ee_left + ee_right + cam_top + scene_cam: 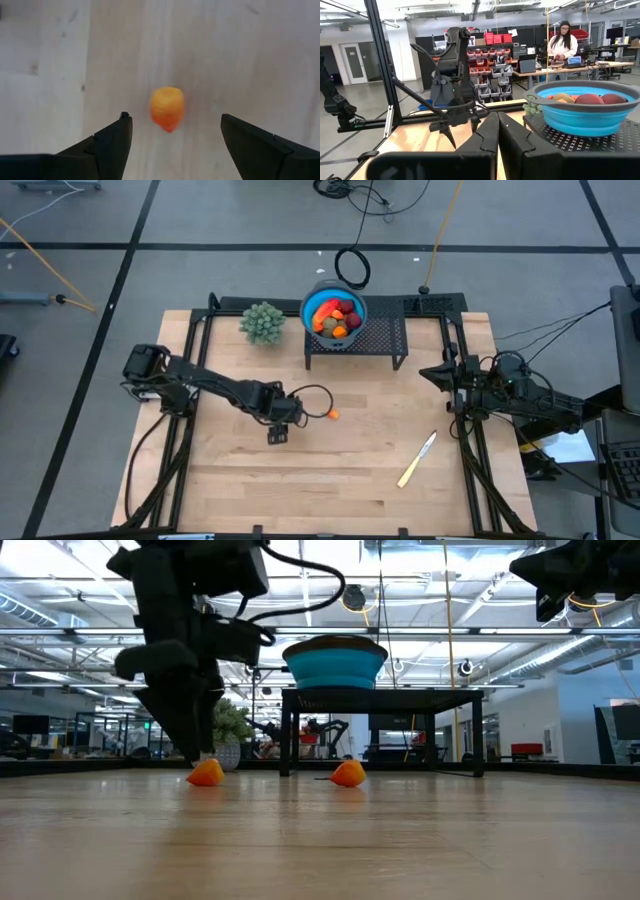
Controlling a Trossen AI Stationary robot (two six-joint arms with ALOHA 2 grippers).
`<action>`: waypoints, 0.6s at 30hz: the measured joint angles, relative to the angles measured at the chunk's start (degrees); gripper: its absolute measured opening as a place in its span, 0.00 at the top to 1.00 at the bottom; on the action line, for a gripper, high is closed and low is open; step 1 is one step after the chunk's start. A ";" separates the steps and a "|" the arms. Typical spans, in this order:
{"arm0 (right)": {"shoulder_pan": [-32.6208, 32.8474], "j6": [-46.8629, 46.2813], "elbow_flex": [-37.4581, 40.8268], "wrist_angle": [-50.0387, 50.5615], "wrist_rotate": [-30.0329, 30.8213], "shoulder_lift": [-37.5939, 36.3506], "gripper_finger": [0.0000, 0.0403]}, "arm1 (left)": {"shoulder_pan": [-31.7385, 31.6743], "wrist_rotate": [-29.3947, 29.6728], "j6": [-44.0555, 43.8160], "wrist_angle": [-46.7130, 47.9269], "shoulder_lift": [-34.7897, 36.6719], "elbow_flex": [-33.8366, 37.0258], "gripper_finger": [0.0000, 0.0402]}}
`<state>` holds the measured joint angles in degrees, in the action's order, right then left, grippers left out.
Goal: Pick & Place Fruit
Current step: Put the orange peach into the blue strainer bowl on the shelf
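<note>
Two small orange fruit pieces lie on the wooden bench (350, 480). One orange piece (167, 108) sits right under the left claw (172, 137), between its two dark fingers, which are spread wide and not touching it. The other orange piece (333, 415) lies just beside that claw. More fruit (335, 318) is piled in the blue bowl (312, 300) on the black stand (385, 340). The right claw (496, 131) is squeezed tight with nothing in it, up at the bench's right edge.
</note>
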<state>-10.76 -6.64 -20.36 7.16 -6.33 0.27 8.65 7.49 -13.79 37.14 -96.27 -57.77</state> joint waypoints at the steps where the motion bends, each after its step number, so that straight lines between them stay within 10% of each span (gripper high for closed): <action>1: 0.00 -0.08 0.00 0.00 0.00 0.00 1.00 | -0.39 0.00 0.20 -0.53 0.02 0.28 0.24; 18: 0.00 -0.08 0.00 0.00 0.22 0.00 1.00 | -4.59 -3.15 4.12 -9.05 0.07 6.20 0.25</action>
<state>-10.76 -6.72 -20.36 7.16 -6.11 0.27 4.07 4.34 -9.67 28.09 -96.20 -51.57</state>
